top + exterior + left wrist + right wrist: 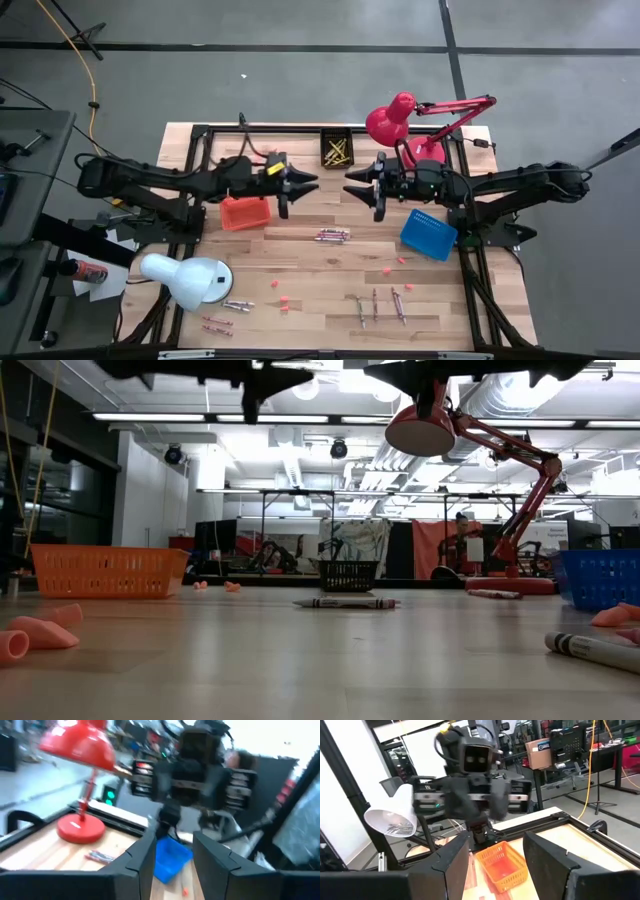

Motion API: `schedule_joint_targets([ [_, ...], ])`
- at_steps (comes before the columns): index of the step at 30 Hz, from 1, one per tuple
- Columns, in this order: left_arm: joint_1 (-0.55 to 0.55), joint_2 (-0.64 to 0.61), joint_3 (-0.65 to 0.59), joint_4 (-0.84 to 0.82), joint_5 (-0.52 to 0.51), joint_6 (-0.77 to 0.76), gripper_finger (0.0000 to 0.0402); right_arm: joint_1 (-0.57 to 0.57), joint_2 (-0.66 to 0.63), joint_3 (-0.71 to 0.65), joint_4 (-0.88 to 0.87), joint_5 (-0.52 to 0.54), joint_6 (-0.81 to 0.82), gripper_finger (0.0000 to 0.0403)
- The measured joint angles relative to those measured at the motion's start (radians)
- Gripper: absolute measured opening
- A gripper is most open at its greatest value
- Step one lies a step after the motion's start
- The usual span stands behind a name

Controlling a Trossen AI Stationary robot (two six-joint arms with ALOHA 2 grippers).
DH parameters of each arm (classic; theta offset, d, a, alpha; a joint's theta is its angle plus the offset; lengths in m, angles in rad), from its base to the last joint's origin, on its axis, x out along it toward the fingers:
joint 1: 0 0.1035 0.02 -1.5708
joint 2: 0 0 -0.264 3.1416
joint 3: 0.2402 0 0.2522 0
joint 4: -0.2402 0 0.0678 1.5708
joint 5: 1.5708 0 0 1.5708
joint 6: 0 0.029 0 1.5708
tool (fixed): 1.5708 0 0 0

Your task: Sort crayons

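Writing on anything here cannot be read; the crayon wrappers are too small to make out.

Three baskets stand on the wooden counter [300,262]. The black basket [336,150] at the far edge holds yellow crayons [338,153]. The orange basket [245,212] sits under the left arm, and what lies in it cannot be told from above; in the right wrist view it looks bare inside. The blue basket [428,234] lies tilted near the right arm, contents not visible.

Loose crayons are spread over the counter: a small bunch [333,236] in the middle, several single sticks [382,304] toward the near edge, and a few more [226,313] beside the white lamp [188,280]. Small pink chips [284,298] lie scattered between them. A red lamp [405,125] stands at the far right corner.

The left gripper [303,183] hovers above the counter between the orange and black baskets, fingers apart and holding nothing. The right gripper [360,184] faces it from just beside, also raised, fingers partly open and empty. Neither touches a crayon.
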Motion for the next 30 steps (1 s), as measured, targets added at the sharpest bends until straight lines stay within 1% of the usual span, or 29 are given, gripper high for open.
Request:
schedule_joint_targets([
  [3,0.005,-0.012,-0.04,0.032,-0.019,-0.005,0.0111,0.0,0.0,0.0,0.0,-0.005,0.001,0.0181],
  [11,0.005,-0.017,-0.04,0.038,-0.019,0.023,0.0111,0.0,0.0,0.0,-0.009,-0.009,0.006,0.0181],
  [14,0.005,-0.017,-0.04,0.034,-0.019,0.044,0.0111,0.0,0.0,0.0,-0.043,-0.013,0.083,0.0181],
  [16,0.005,-0.017,-0.04,0.034,-0.019,0.049,0.0111,0.001,-0.002,0.0,-0.091,-0.057,0.189,0.0181],
  [18,0.005,-0.017,-0.04,0.033,-0.019,0.049,0.0111,0.014,-0.008,0.0,-0.174,-0.144,0.315,0.0181],
  [21,0.005,-0.016,-0.04,0.027,-0.019,0.055,0.0111,0.077,-0.008,0.0,-0.362,-0.246,0.531,0.0181],
  [24,0.005,-0.016,-0.04,0.01,-0.019,0.088,0.0111,0.194,0.002,0.0,-0.541,-0.257,0.759,0.0181],
  [26,0.006,-0.016,-0.04,0.005,-0.019,0.109,0.0111,0.289,0.02,0.0,-0.628,-0.259,0.9,0.0181],
  [30,0.023,-0.016,-0.04,0.003,-0.016,0.144,0.0111,0.458,0.091,0.0,-0.622,-0.259,1.2,0.0181],
])
